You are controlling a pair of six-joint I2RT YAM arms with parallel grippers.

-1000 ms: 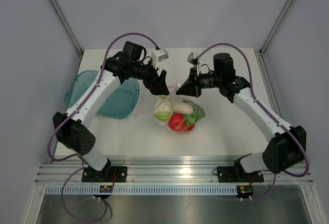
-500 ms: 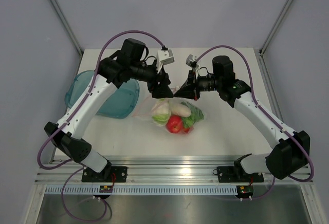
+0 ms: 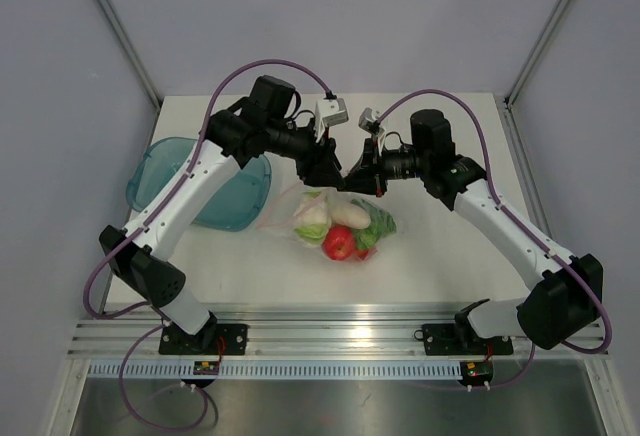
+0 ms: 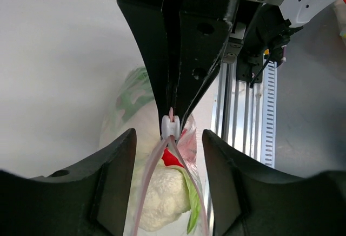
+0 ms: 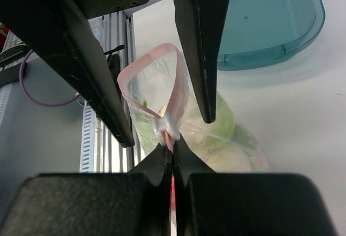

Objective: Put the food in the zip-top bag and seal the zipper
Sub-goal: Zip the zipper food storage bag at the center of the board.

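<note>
The zip-top bag lies mid-table with the food inside: a red piece, a whitish piece and green leaves. Its mouth is lifted. My right gripper is shut on the end of the pink zipper, just behind the white slider. My left gripper faces it, open. Its fingers straddle the two zipper strips and the slider without touching them. A cream food piece shows through the bag below.
A teal translucent bowl stands empty at the left of the table, under the left arm. The aluminium rail runs along the near edge. Grey walls close in the back and sides.
My left gripper has moved right to meet the right gripper over the bag's mouth, and its jaws have narrowed around the zipper. The right gripper stayed shut on the zipper, drifting slightly left.
</note>
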